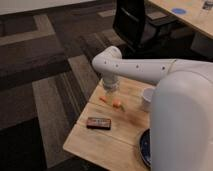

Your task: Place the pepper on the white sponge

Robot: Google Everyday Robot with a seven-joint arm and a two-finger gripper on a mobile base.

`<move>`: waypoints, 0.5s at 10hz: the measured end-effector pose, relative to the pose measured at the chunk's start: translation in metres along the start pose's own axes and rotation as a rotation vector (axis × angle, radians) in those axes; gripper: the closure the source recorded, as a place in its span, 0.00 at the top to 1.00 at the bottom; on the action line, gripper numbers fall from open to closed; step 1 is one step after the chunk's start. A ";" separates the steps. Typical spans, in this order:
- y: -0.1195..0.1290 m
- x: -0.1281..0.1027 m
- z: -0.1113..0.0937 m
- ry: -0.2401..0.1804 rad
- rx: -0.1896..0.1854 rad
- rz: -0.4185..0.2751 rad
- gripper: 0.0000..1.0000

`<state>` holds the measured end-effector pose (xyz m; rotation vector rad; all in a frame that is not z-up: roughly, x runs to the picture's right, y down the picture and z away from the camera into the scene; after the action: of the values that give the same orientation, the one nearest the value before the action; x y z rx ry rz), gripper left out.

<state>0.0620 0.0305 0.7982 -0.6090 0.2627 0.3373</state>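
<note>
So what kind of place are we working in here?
Most likely an office or meeting room: striped carpet tiles, a black office chair and a long wooden desk behind it. The gripper hangs over the small wooden table, close to the pepper.

Office. Grey patterned carpet tiles (45, 75) across left; black swivel chair (132, 22) upper centre; long pale desk (195, 22) upper right.
</note>
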 end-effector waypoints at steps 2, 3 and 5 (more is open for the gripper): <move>-0.006 0.002 0.008 -0.015 -0.005 -0.015 0.65; -0.007 0.001 0.012 -0.021 -0.011 -0.022 0.65; -0.008 -0.005 0.020 -0.045 -0.021 -0.044 0.65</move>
<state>0.0635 0.0351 0.8192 -0.6262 0.2026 0.3114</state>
